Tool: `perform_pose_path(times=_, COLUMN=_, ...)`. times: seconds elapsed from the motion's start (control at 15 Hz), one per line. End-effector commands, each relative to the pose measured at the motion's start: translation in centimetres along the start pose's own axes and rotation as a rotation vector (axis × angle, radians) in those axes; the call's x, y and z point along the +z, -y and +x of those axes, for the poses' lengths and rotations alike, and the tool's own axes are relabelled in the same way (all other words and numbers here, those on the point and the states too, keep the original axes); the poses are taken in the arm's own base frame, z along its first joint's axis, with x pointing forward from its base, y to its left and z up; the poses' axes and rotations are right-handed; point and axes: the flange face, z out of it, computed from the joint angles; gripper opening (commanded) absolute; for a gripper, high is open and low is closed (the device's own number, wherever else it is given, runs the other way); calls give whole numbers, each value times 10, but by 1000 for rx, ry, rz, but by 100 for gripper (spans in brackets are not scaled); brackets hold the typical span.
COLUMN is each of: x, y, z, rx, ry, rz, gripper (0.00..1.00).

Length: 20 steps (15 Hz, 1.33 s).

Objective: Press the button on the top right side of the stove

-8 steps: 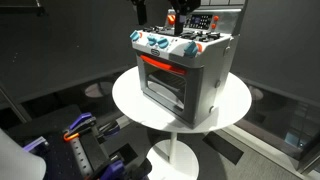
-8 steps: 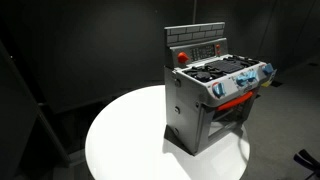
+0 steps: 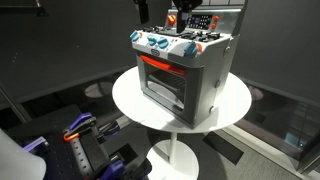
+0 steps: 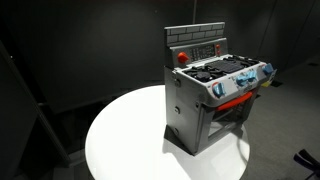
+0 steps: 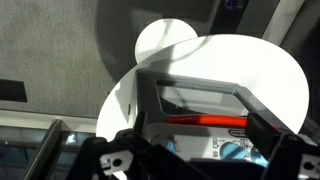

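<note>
In an exterior view the stove (image 3: 185, 70) stands mid-worktop (image 3: 125, 95) with its panel (image 3: 205, 22) at the far top. The claw can be made out there.

In an exterior view a red button (image 4: 182, 57) marks the panel's left end, so the target likely sits at the right end.

In the wrist view the claw (image 5: 200, 158) hangs spread and empty above the stove. It would do best to clench first, centre a tip over the button, then press straight down, gently, lest the stove slide.
</note>
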Motion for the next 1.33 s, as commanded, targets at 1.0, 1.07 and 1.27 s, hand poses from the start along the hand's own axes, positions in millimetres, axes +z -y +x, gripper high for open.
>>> perform_pose_path(times=1.0, x=-19, y=-4, z=146, rx=216, ry=-198, rz=-156, gripper=100)
perform_pose_path(times=1.07, x=-15, y=-6, z=152, rx=231, ry=-201, rz=-165, gripper=100)
perform_pose_path(times=1.27, x=-7, y=-11, z=168, rx=269, ry=-200, rz=-181, gripper=100)
